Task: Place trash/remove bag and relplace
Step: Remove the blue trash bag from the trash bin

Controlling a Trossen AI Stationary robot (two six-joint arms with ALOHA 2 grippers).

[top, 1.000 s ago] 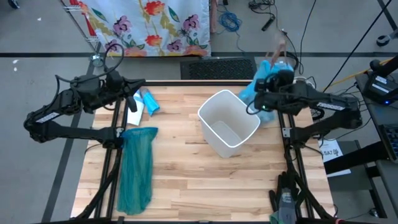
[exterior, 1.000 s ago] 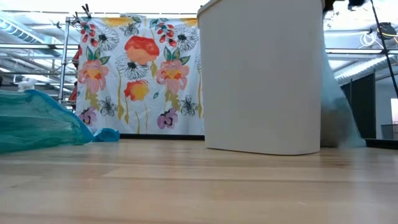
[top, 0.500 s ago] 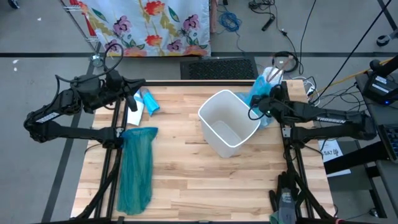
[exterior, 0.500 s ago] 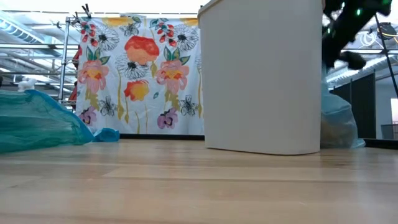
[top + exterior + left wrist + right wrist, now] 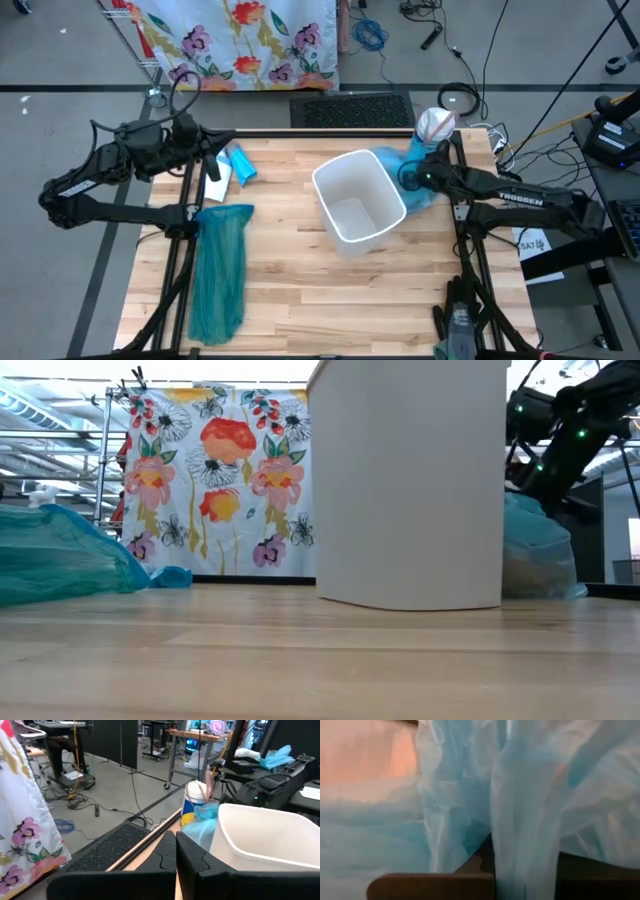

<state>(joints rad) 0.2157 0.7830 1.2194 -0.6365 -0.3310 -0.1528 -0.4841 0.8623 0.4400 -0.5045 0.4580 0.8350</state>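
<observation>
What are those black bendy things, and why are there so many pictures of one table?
Those are two robot arms, each ending in a two-finger gripper that works like a hand. Four cameras look at once: one from above, one lying low on the wooden table, and one riding on each arm's wrist.

In the middle stands a white bin with no liner in it. Beside it sits a full pale blue bag. The right gripper is pressed into that bag, so its wrist camera sees mostly blue plastic, and I cannot tell whether the fingers are open. The left gripper waits at the table's far left corner, fingers shut on nothing. A darker teal bag lies flat on the left side.
</observation>
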